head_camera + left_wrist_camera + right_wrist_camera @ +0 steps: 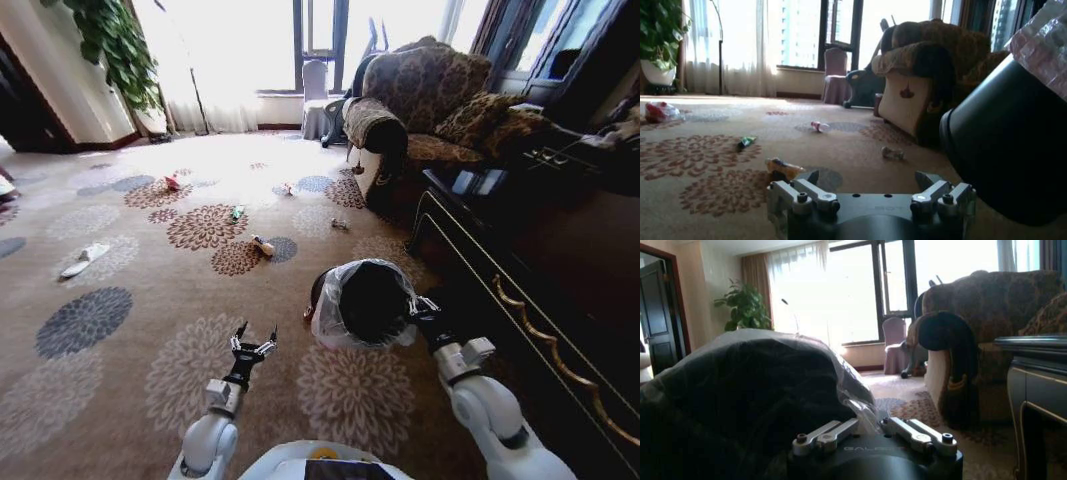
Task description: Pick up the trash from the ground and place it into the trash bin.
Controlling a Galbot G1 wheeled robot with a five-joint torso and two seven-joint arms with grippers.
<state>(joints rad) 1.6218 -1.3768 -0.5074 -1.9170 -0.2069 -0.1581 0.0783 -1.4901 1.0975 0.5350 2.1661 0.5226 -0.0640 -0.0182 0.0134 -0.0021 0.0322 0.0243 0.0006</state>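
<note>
Crumpled red, green and pink trash scraps [263, 245] scattered on patterned carpet [120, 330], black round bin with whitish plastic liner [362, 300] gripped at rim by right gripper [418, 308], left gripper [254, 342] hovering beside, jaws wide, empty

Black trash bin [362, 304] with whitish liner, held tilted off carpet, wrappers [263, 246] scattered beyond

Under me the carpet [120, 400] is beige with brown and grey-blue flower medallions. At my one o'clock the trash bin [365, 300] is black, its liner whitish. Scraps at twelve: red [172, 183], green [237, 212], orange-yellow [263, 246]. Sofa [425, 95]: brown damask.
</note>
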